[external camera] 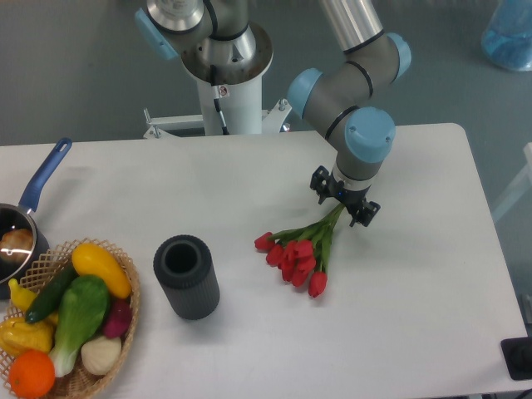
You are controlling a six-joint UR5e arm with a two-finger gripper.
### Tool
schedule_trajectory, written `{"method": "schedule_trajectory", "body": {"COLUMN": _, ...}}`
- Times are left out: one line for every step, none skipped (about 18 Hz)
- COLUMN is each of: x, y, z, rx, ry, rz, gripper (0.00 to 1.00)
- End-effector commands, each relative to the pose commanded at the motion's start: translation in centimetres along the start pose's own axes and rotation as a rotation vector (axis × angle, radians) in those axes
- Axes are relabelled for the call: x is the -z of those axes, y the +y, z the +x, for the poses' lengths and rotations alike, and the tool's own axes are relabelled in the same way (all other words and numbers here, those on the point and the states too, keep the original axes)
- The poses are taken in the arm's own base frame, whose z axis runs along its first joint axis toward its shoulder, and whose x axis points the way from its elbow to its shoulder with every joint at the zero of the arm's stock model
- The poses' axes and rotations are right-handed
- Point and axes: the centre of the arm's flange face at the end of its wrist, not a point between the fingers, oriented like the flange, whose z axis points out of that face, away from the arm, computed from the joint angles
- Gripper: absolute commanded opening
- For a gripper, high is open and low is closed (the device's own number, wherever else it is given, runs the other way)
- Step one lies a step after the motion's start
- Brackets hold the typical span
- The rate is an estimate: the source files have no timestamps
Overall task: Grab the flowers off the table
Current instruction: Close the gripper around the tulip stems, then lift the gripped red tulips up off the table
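Observation:
The flowers (pixel 298 254) are a bunch of red tulip buds on green stems, right of the middle of the white table (pixel 416 316). The buds point toward the front left and the stems run up to the back right. My gripper (pixel 342 209) is directly over the stem ends, seen from above, with its fingers either side of the stems. It looks open around the stems. The buds rest on the table.
A dark grey ribbed cylinder vase (pixel 186 276) stands upright left of the flowers. A wicker basket (pixel 125 332) of colourful vegetables sits at the front left. A pot with a blue handle (pixel 46 173) is at the left edge. The robot base (pixel 226 91) stands behind the table.

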Motion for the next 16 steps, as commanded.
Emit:
{"method": "schedule_trajectory", "body": {"x": 0.1, "y": 0.0, "z": 0.0, "rx": 0.0, "ry": -0.003, "rz": 0.001, "gripper": 0.34}}
{"method": "schedule_trajectory", "body": {"x": 0.0, "y": 0.0, "z": 0.0, "rx": 0.0, "ry": -0.002, "rz": 0.0, "gripper": 0.33}}
{"method": "schedule_trajectory", "body": {"x": 0.0, "y": -0.1, "z": 0.0, "rx": 0.0, "ry": -0.002, "rz": 0.0, "gripper": 0.32}}
{"method": "schedule_trajectory", "body": {"x": 0.2, "y": -0.1, "z": 0.0, "rx": 0.002, "ry": -0.006, "rz": 0.001, "gripper": 0.28}}
{"method": "schedule_trajectory", "body": {"x": 0.2, "y": 0.0, "z": -0.1, "rx": 0.012, "ry": -0.004, "rz": 0.002, "gripper": 0.26}}
{"method": "schedule_trajectory", "body": {"x": 0.2, "y": 0.0, "z": -0.1, "rx": 0.014, "ry": -0.006, "rz": 0.003, "gripper": 0.25}}
{"method": "schedule_trajectory", "body": {"x": 0.4, "y": -0.1, "z": -0.2, "rx": 0.014, "ry": -0.009, "rz": 0.003, "gripper": 0.21}}
{"method": "schedule_trajectory", "body": {"x": 0.4, "y": -0.1, "z": -0.2, "rx": 0.014, "ry": -0.01, "rz": 0.004, "gripper": 0.17}}
{"method": "schedule_trajectory", "body": {"x": 0.4, "y": -0.1, "z": -0.2, "rx": 0.014, "ry": -0.01, "rz": 0.004, "gripper": 0.16}}
{"method": "schedule_trajectory", "body": {"x": 0.5, "y": -0.2, "z": -0.3, "rx": 0.014, "ry": -0.012, "rz": 0.004, "gripper": 0.16}}
{"method": "schedule_trajectory", "body": {"x": 0.5, "y": 0.0, "z": -0.4, "rx": 0.017, "ry": -0.013, "rz": 0.004, "gripper": 0.16}}
{"method": "schedule_trajectory", "body": {"x": 0.7, "y": 0.0, "z": -0.5, "rx": 0.017, "ry": -0.015, "rz": 0.005, "gripper": 0.16}}
{"method": "schedule_trajectory", "body": {"x": 0.7, "y": -0.1, "z": -0.5, "rx": 0.015, "ry": -0.018, "rz": 0.005, "gripper": 0.16}}
{"method": "schedule_trajectory", "body": {"x": 1.1, "y": -0.2, "z": -0.8, "rx": 0.015, "ry": -0.025, "rz": 0.007, "gripper": 0.16}}
{"method": "schedule_trajectory", "body": {"x": 1.6, "y": -0.2, "z": -1.1, "rx": 0.015, "ry": -0.032, "rz": 0.01, "gripper": 0.16}}
{"method": "schedule_trajectory", "body": {"x": 2.0, "y": -0.4, "z": -1.3, "rx": 0.02, "ry": -0.038, "rz": 0.022, "gripper": 0.16}}
